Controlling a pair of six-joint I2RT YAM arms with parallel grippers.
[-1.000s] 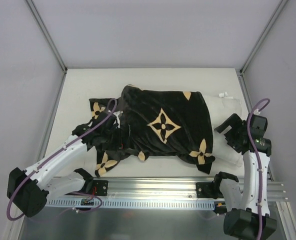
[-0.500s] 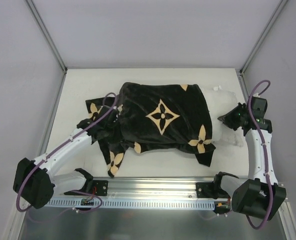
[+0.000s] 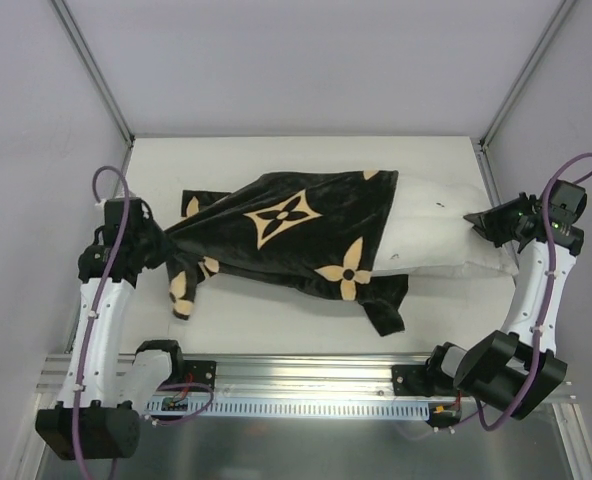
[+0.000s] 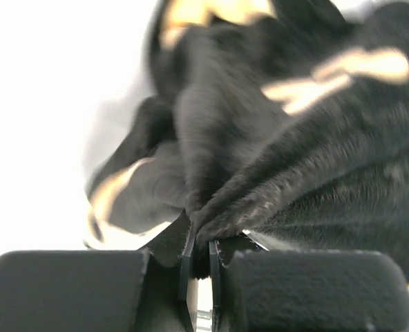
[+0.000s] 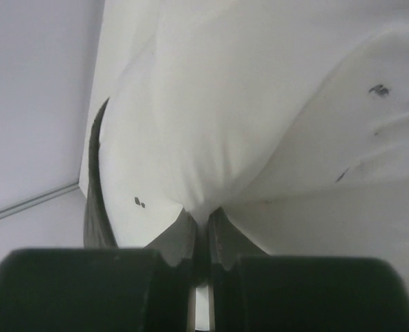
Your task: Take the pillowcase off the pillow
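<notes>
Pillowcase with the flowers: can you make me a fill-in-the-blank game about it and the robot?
The left gripper is shut on the soft black velvety pillowcase printed with tan four-petal ____.
The right gripper pinches the plain soft ____ pillow.
The pillow's bare end sticks out on the robot's ____ side.
Missing words: flowers, white, right.

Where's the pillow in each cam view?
Top external: pillow right of centre, sticking out of the pillowcase; right gripper pinches it near its right end.
Left wrist: not in it; only pillowcase, pinched in the left gripper.
Right wrist: fills most of the frame, pinched at bottom centre.
Shared landmark: the pillowcase, seen in right wrist as a dark edge at left.
</notes>
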